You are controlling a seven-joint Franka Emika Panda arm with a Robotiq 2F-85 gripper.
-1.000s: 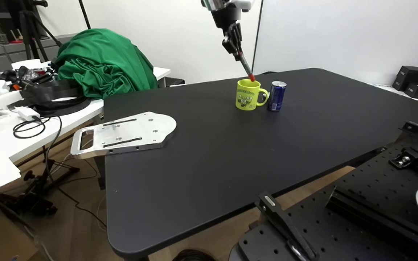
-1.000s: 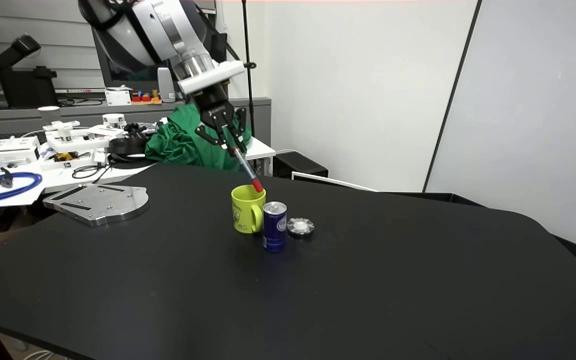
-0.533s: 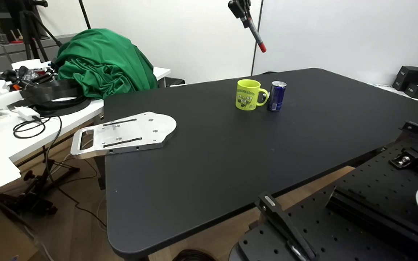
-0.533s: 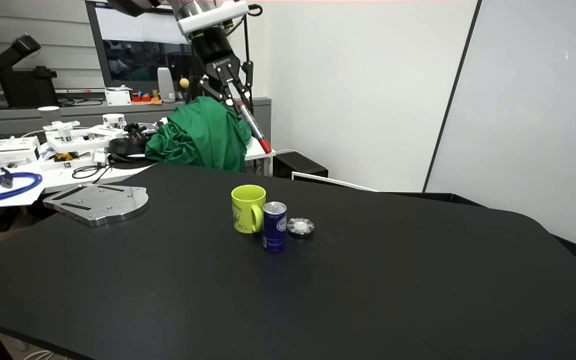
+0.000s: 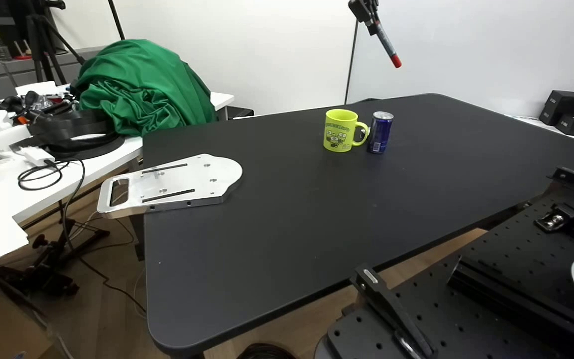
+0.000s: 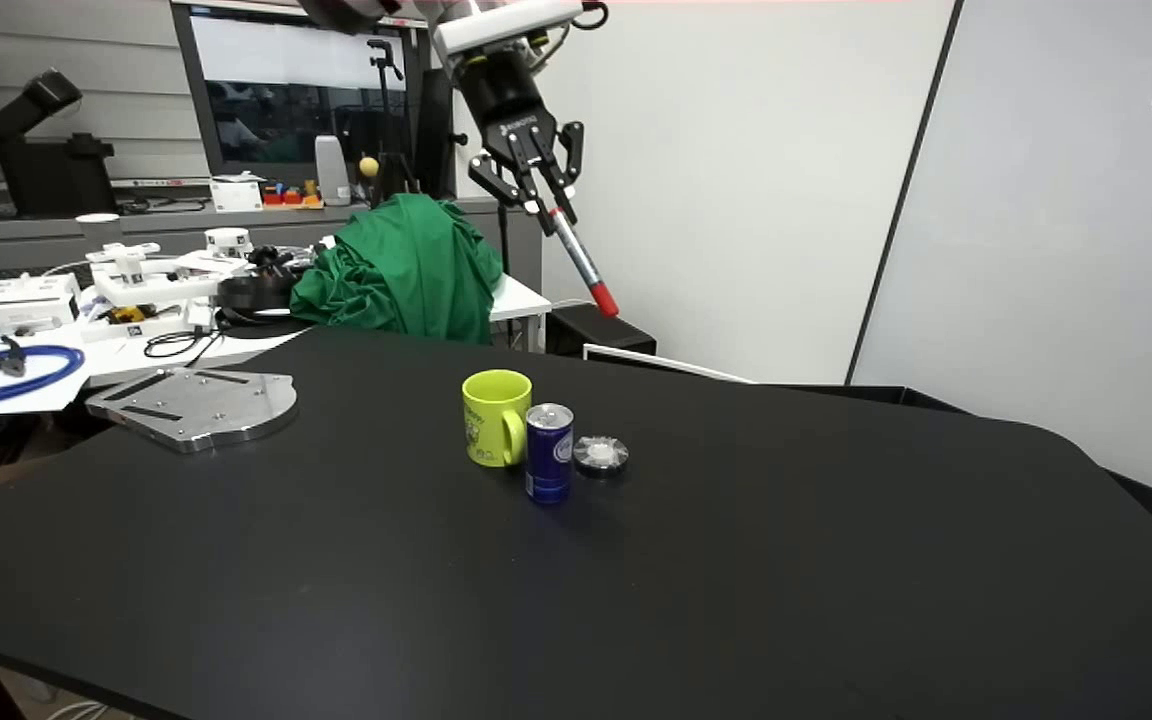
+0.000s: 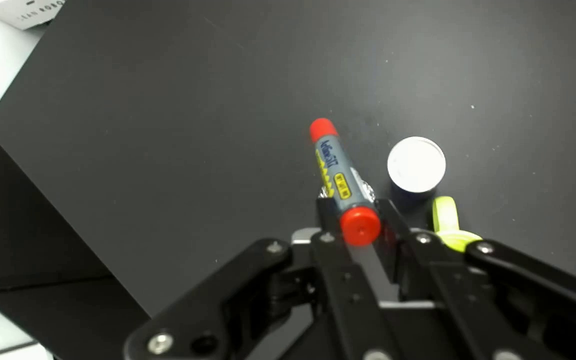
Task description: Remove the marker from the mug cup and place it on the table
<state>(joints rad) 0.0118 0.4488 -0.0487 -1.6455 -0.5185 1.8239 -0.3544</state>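
Wrist view shows the end effector [image 7: 356,210] pinching the marker [image 7: 335,167] by its near end, above the counter [image 7: 193,140] and clear of the mug cup [image 7: 455,238], probably so the far end lands first.

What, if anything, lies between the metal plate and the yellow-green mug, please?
Nothing: in both exterior views, only the bare black table shows between the metal plate and the mug.
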